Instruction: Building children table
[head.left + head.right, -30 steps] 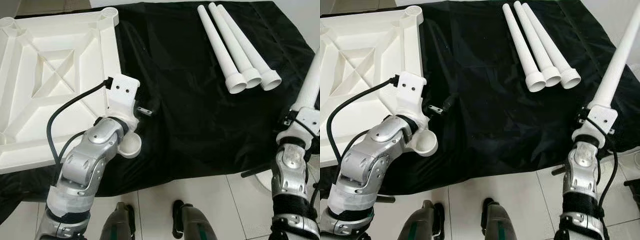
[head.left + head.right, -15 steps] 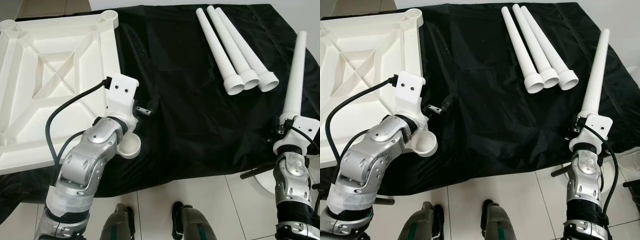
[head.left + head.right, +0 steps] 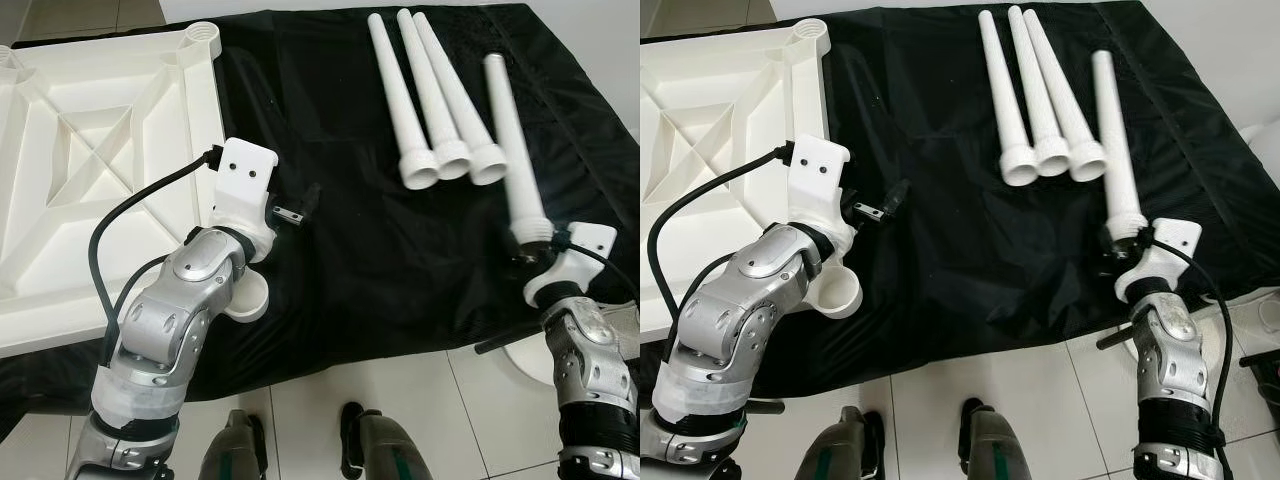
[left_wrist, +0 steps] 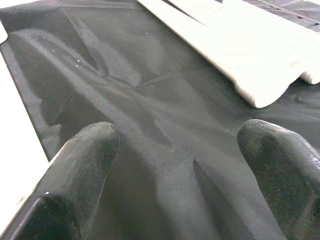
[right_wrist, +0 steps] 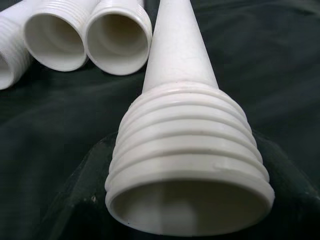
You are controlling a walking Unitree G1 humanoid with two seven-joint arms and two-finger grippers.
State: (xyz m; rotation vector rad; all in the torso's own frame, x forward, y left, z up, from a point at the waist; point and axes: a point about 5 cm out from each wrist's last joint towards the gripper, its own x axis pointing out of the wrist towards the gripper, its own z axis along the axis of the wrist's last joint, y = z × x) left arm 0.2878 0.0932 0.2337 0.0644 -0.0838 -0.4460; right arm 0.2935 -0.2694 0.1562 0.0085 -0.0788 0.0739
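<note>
The white table top lies upside down at the left, with a leg socket at its far corner. Three white legs lie side by side on the black cloth, threaded ends towards me. My right gripper is shut on the threaded end of a fourth leg, which slants up beside the three. In the right wrist view this leg sits between the dark fingers. My left gripper is open just above the cloth beside the table top's edge, fingers wide apart, holding nothing.
The black cloth ends in a front edge above white floor tiles. My feet stand close to it. A round white base with a dark rod sits on the floor at the right. Bare cloth lies between table top and legs.
My right arm has swung the held leg leftwards and inwards, from out beyond the cloth's right side to a slant beside the three lying legs. The left arm has stayed put.
</note>
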